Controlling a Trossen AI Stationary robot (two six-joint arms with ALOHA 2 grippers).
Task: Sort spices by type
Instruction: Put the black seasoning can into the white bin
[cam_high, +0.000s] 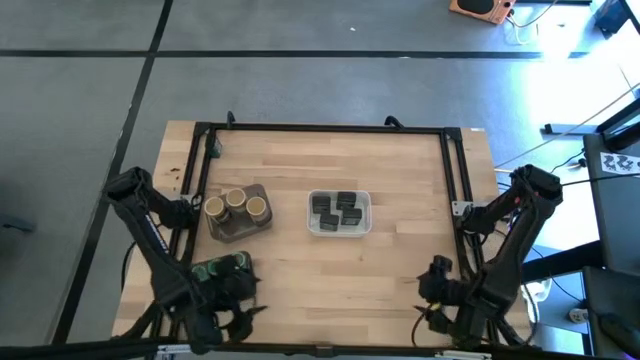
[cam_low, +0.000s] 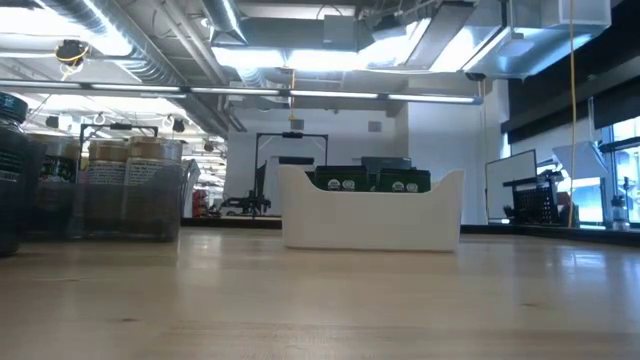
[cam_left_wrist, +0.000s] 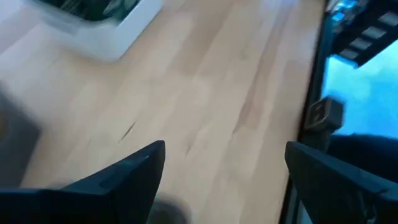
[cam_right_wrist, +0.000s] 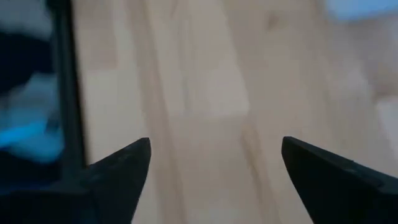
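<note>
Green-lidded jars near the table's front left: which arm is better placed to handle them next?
Probably the left. Its open gripper is right beside the green-lidded jars, while the right gripper waits open across the table.

You're working on a table (cam_high: 400, 260) of pale wood planks, smooth with a soft satin sheen and fine grain lines. The white tray (cam_low: 370, 215) looks like smooth matt plastic. The tins (cam_high: 338, 209) inside it are dark with paper-like green labels. The tan-topped jars (cam_high: 236, 204) have clear, see-through walls, on a dull dark grey tray (cam_high: 232, 234). Both grippers' fingers (cam_left_wrist: 134, 171) look like matt black plastic.
</note>
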